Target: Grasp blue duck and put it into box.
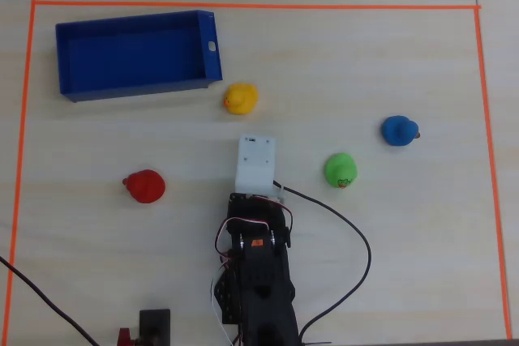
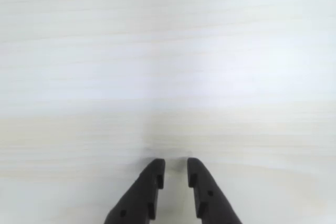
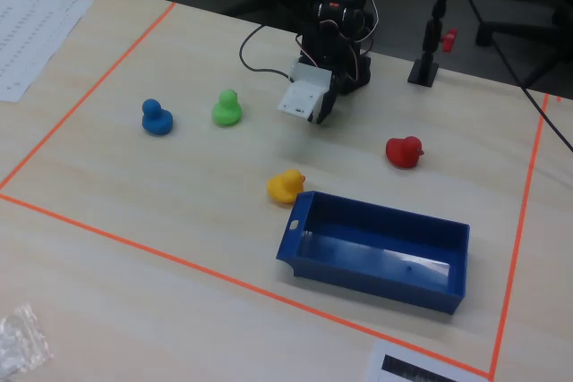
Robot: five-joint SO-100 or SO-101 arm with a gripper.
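Observation:
The blue duck (image 1: 398, 130) sits on the pale wooden table at the right of the overhead view, and at the left of the fixed view (image 3: 157, 118). The box (image 1: 209, 46), a dark-blue low-walled tray, lies empty at the upper left of the overhead view and near the front of the fixed view (image 3: 291, 234). My gripper (image 2: 176, 163) shows in the wrist view as two black fingers with a narrow gap and nothing between them, over bare table. In the overhead view it is hidden under the white wrist camera mount (image 1: 255, 164), well left of the blue duck.
A green duck (image 1: 340, 169) sits between the arm and the blue duck. A yellow duck (image 1: 241, 98) sits just beside the box's short side. A red duck (image 1: 145, 186) is at the left. Orange tape (image 1: 243, 6) borders the work area. A black cable (image 1: 357, 241) loops right of the arm.

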